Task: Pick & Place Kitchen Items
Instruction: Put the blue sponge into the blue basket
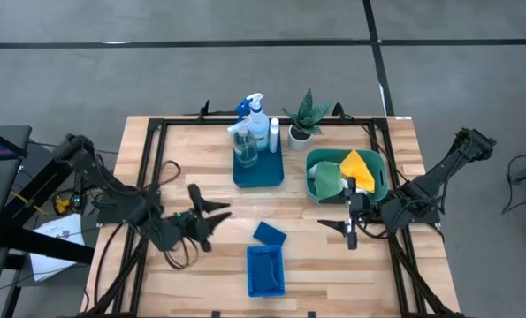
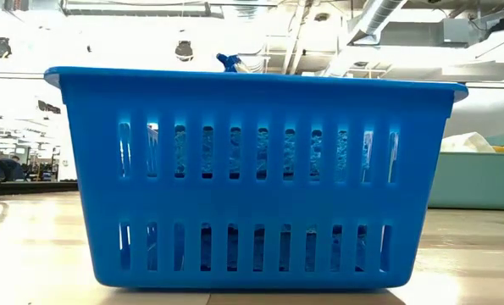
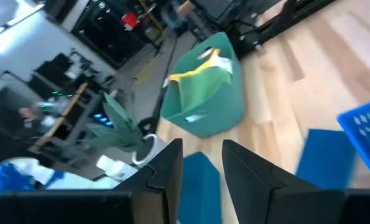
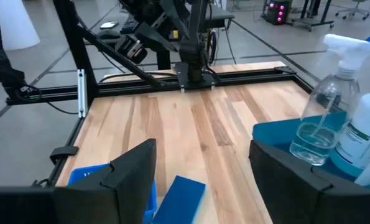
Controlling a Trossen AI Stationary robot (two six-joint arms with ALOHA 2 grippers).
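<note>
1. One wooden table [image 1: 201, 168] carries everything; places below are given relative to the teal tub [image 1: 382, 177] at its right side.
2. The teal tub holds a green cloth [image 1: 327, 179] and a yellow cloth [image 1: 360, 164], both inside it.
3. A dark blue tray [image 1: 259, 171] sits just left of the tub, carrying the spray bottle [image 1: 252, 115], a clear plastic bottle [image 1: 242, 144] and a white blue-labelled bottle [image 1: 274, 132].
4. A blue slotted basket [image 1: 265, 270] stands toward the table's front edge, left of the tub and well apart from it.
5. A potted plant [image 1: 303, 119] stands just behind the tub's left corner.
6. A blue square sponge [image 1: 270, 234] lies flat on the wood between the tub and the basket, just beside the basket.
7. The right gripper [image 1: 351, 223] hovers just in front of the tub, fingers spread wide, holding nothing.
8. The left gripper [image 1: 211, 212] sits far left of the tub, fingers partly apart, empty.
</note>
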